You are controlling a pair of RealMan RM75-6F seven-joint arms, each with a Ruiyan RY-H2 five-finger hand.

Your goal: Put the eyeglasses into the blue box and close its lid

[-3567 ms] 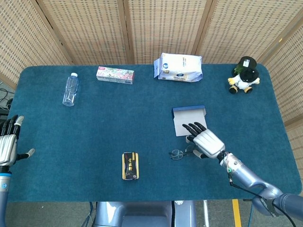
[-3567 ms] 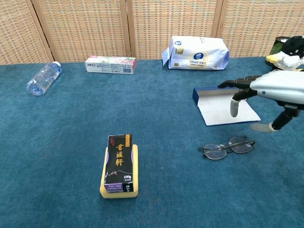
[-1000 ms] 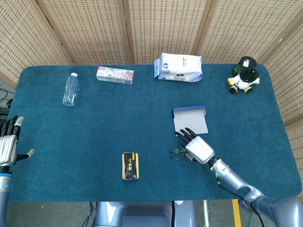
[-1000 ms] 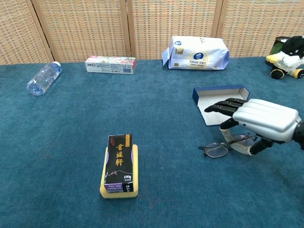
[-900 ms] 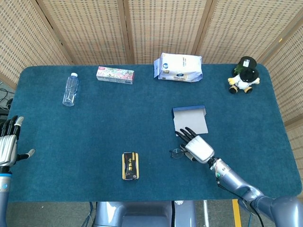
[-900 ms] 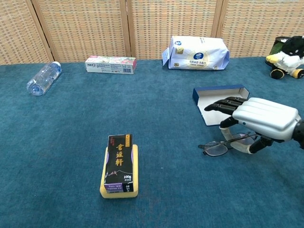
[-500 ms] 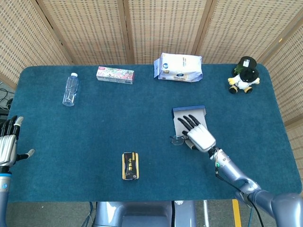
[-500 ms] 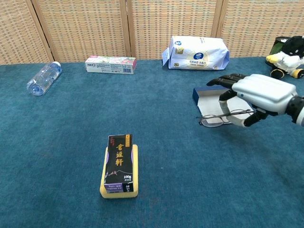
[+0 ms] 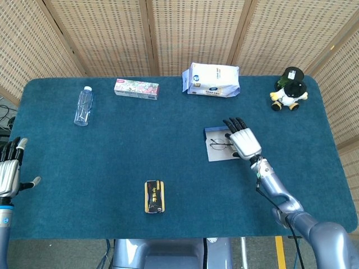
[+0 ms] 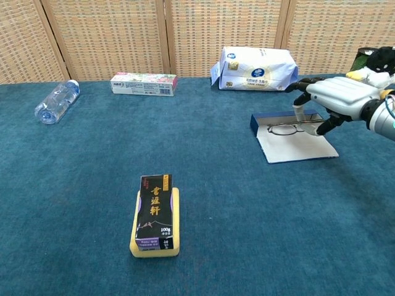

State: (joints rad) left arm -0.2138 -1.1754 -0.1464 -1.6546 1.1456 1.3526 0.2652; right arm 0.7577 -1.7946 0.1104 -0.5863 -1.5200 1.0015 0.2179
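Note:
The blue box (image 9: 220, 154) lies open right of the table's middle, its blue wall (image 10: 261, 121) at the back and its white inside facing up. My right hand (image 9: 243, 143) hovers over the box's right side and pinches the thin-framed eyeglasses (image 9: 219, 145). In the chest view the eyeglasses (image 10: 285, 129) hang level just above the box's back part, held by my right hand (image 10: 336, 94) at their right end. At the table's left edge my left hand (image 9: 8, 174) rests with its fingers apart and empty.
A plastic bottle (image 9: 83, 105) lies at the back left, and a toothpaste box (image 9: 136, 88) beside it. A white tissue pack (image 9: 212, 79) sits behind the blue box, a plush penguin (image 9: 289, 88) at the back right. A black carton on a yellow sponge (image 9: 154, 196) stands near the front.
My right hand came down on the eyeglasses on the cloth, took hold of them, lifted them and carried them back over the open box. The left hand stayed still.

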